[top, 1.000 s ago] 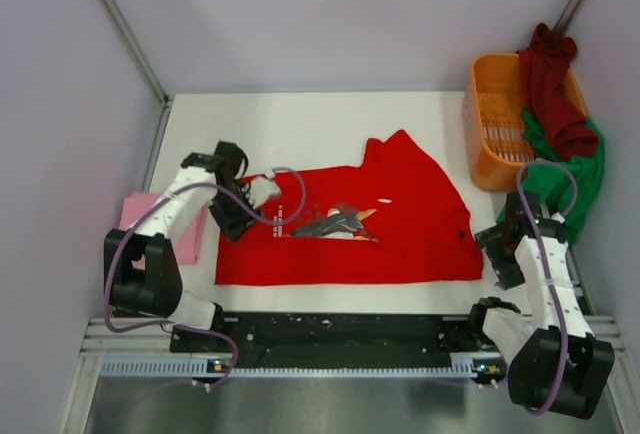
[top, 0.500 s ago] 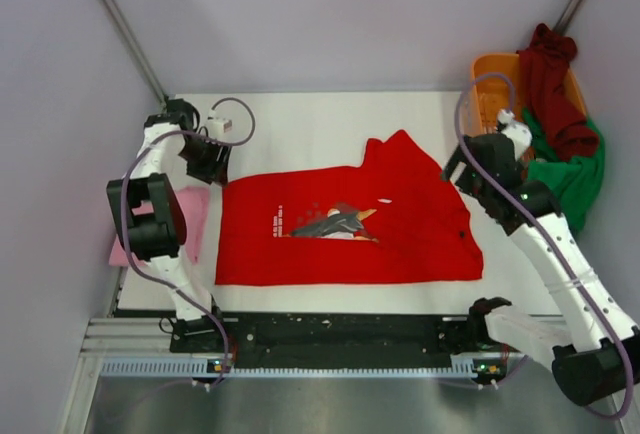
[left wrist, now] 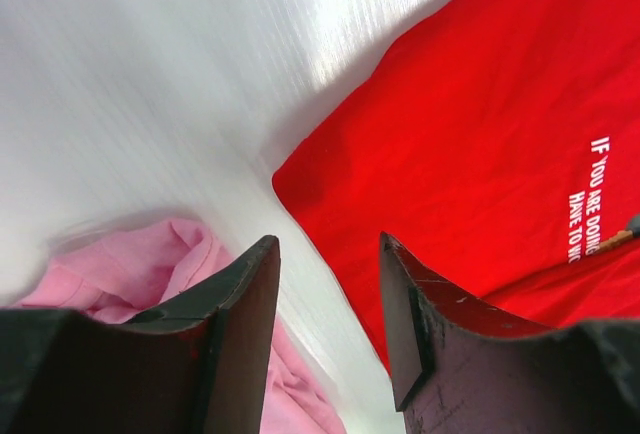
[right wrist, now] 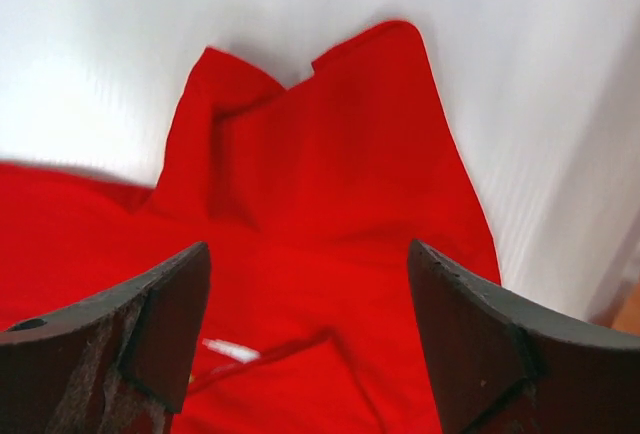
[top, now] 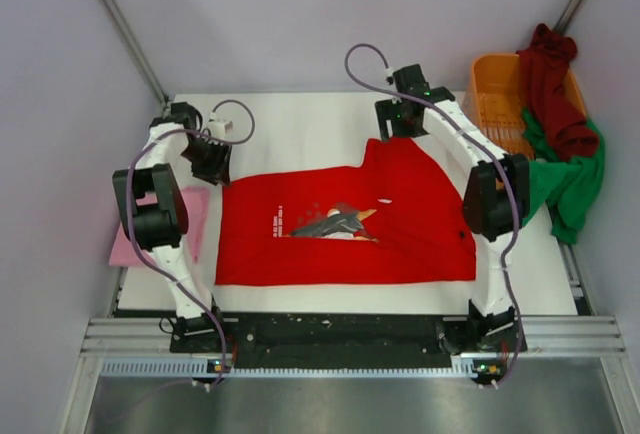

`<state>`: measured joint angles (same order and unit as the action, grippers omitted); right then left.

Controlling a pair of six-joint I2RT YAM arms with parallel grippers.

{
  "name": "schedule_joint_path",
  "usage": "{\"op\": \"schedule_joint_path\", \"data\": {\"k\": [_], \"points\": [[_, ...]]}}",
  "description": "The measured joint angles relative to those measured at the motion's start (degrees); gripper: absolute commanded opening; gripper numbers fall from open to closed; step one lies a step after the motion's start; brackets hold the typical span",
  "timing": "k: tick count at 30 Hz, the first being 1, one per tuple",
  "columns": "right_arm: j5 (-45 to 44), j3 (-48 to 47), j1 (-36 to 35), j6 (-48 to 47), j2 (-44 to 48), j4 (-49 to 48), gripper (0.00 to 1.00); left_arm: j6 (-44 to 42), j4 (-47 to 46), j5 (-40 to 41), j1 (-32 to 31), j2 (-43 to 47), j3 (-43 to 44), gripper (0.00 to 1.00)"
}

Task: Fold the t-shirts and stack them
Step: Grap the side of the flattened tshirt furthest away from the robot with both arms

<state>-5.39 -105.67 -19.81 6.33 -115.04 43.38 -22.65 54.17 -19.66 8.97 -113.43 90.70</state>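
Note:
The bright red t-shirt (top: 340, 224) with a dark chest graphic lies spread on the white table, its far right part folded up. My left gripper (top: 213, 159) is open and empty over the shirt's far left corner (left wrist: 300, 169); the pink t-shirt (left wrist: 150, 274) lies beside it. My right gripper (top: 400, 126) is open and empty above the shirt's raised far fold (right wrist: 330, 144). The maroon t-shirt (top: 552, 84) and green t-shirt (top: 570, 179) hang on the basket at far right.
The orange slotted basket (top: 492, 114) stands at the far right corner. The pink t-shirt (top: 195, 219) lies at the table's left edge, partly under the left arm. Grey walls close in the table on three sides.
My right arm has swung from the near right edge up and across to the shirt's far fold. My left gripper has moved from the shirt's left side to its far left corner.

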Motion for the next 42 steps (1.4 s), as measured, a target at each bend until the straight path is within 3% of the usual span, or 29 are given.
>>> {"op": "schedule_joint_path", "data": {"k": [9,18,21,24,26,27,32,35,42], "points": [[-0.22,-23.89,2.36,-1.20,-22.64,2.58,0.59,-0.13,-2.64,-0.09,0.00,-0.59,-0.63,0.45],[4.70,-27.58,8.70,4.85,-30.38,2.29,0.59,1.81,-4.04,-1.14,0.00,-2.14,-0.70,0.41],[8.33,-27.96,9.09,5.57,-30.53,1.75,0.49,2.05,-4.09,-1.73,0.02,-3.43,-0.70,0.38],[11.50,-27.96,8.98,6.54,-30.80,1.46,0.36,2.62,-4.07,-2.49,0.04,-4.50,-0.70,0.23],[14.16,-27.89,9.14,7.39,-30.91,1.22,0.12,3.04,-4.09,-3.21,0.07,-5.03,-0.70,0.00],[15.45,-27.80,9.20,7.45,-30.91,1.20,0.00,3.19,-4.04,-3.65,0.07,-5.20,-0.70,0.00],[21.81,-22.88,10.36,8.15,-29.18,-0.59,0.00,2.97,-4.90,-6.58,0.11,-4.83,-1.27,0.00],[23.04,-14.78,10.64,6.88,-23.17,-0.57,0.00,1.64,-6.36,-8.41,0.15,-2.03,-4.81,0.00],[24.11,11.67,10.95,5.35,4.42,-3.17,0.00,-5.49,-7.48,-11.28,0.17,11.37,-13.70,0.00]]}}
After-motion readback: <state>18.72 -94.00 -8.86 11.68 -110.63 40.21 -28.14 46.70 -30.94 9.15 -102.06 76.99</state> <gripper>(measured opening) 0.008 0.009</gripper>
